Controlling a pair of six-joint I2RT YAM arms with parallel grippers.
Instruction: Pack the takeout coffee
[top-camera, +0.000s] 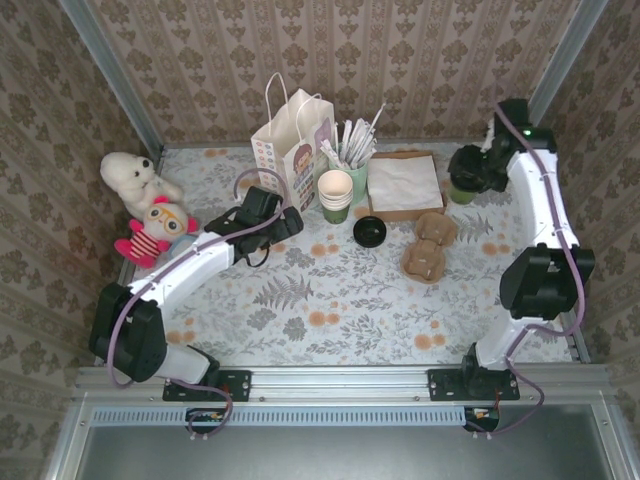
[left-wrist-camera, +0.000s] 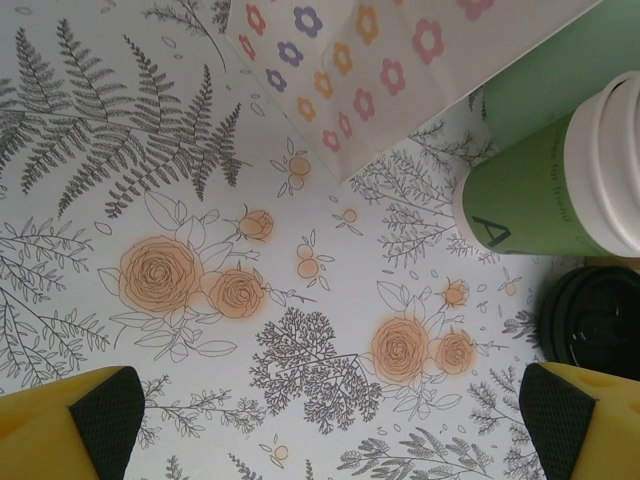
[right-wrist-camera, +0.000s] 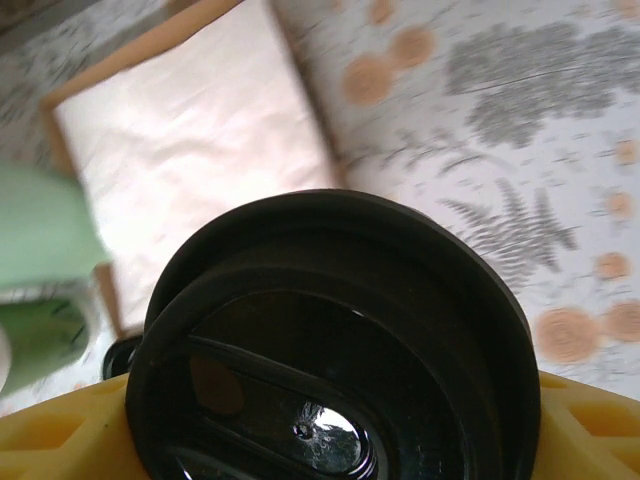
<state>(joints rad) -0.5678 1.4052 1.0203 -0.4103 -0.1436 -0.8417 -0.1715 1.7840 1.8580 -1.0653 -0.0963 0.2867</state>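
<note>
Your right claw (top-camera: 468, 172) is clenched around the coffee cup (top-camera: 461, 180), at the far right of the table (top-camera: 300, 310), just beside the pile of napkins (top-camera: 403, 180). In the right wrist view the yellow fingers (right-wrist-camera: 590, 430) stand at both sides of the cup, under its black lid (right-wrist-camera: 330, 340). Your left claw (left-wrist-camera: 330, 425) is released, with nothing between the fingers, and it hovers near the foot of the white paper bag (top-camera: 290, 145), well apart from the cup.

I judge that the cup is light and its paper wall is soft, so a hard squeeze can dent it or push the lid off. The best place to hold is high on the wall, just below the lid, where the rim makes it stiffer. Keep it upright.

The lid hides the wall of the cup, so you cannot see whether there is coffee inside. You also cannot tell whether the bottom rests on the table or is lifted. The background of the right wrist view is blurred. How wide the bag's mouth stands is hard to make out.
</note>
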